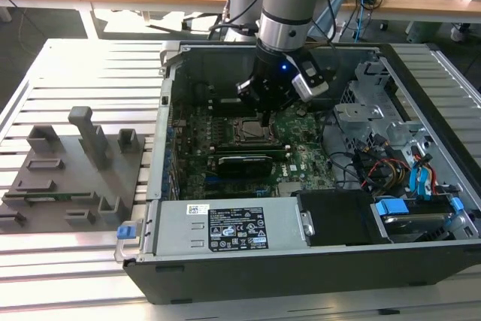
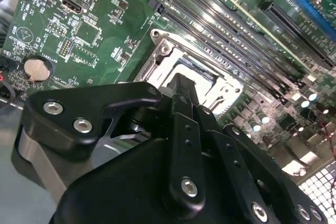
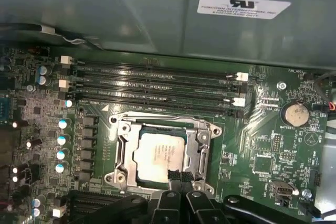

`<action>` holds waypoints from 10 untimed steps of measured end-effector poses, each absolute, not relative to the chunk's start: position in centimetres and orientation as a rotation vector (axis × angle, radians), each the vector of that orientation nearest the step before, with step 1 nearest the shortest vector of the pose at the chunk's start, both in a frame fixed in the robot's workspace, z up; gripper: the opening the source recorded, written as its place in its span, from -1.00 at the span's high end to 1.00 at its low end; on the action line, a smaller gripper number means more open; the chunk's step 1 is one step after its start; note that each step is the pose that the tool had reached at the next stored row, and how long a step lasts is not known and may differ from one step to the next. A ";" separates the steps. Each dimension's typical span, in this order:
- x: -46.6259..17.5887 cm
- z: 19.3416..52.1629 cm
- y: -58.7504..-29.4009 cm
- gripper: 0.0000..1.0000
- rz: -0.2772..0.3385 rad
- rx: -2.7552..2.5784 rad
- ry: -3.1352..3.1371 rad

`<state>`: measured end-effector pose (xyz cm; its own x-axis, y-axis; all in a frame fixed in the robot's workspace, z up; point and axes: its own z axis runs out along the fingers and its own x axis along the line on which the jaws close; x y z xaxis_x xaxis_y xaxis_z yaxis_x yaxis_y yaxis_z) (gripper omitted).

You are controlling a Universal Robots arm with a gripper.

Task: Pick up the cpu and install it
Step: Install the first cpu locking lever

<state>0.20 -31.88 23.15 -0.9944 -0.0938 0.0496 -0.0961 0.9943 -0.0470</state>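
Note:
The cpu (image 3: 157, 153), a pale silvery square chip, lies flat inside the metal-rimmed socket frame (image 3: 122, 150) on the green motherboard (image 3: 262, 150). My gripper (image 3: 177, 176) hangs just above the chip's edge, its two black fingertips pressed together with nothing between them. In the exterior view the gripper (image 1: 266, 119) reaches down into the open computer case (image 1: 301, 261), right beside the socket (image 1: 244, 131). In the second wrist view a fingertip (image 2: 181, 85) covers part of the socket frame (image 2: 168, 64).
Memory slots (image 3: 157, 85) run beside the socket, and a coin battery (image 3: 294, 113) sits off to one side. Drive bays and loose cables (image 1: 391, 155) fill the case at the exterior view's right. Grey fixture blocks (image 1: 75, 163) stand on the slatted table at the exterior view's left.

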 end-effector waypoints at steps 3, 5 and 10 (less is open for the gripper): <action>0.2 23.5 -32.3 0.79 0.076 0.147 -3.090; 0.2 23.5 -32.3 0.79 0.076 0.147 -3.090; 0.2 23.5 -32.3 0.79 0.076 0.147 -3.090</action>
<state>0.20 -32.29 23.46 -0.9944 -0.0938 0.0496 -0.0961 0.9943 -0.0470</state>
